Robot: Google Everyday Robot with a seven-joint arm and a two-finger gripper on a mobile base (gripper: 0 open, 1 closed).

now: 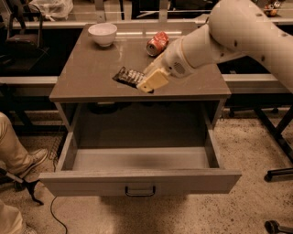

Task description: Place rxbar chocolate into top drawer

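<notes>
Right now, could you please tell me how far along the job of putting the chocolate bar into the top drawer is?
Done: the top drawer stands pulled open, nothing visible inside. In hand: the gripper grips the rxbar chocolate near the front edge of the cabinet top. Left: carry it over the drawer and release.

Robot test lab or workshop bay, not a home
Large white robot arm (242,32) reaching over a plain grey bench (91,77), its claw (147,84) near the bench's front edge, clamped on the rxbar chocolate (127,76); speckled hard floor (247,151); castor feet of rolling stands (279,173) at right; loose cable (55,215) on the floor; more work surfaces behind, one with a plastic bag (48,7); a person's leg and shoe (27,160) at the left edge
</notes>
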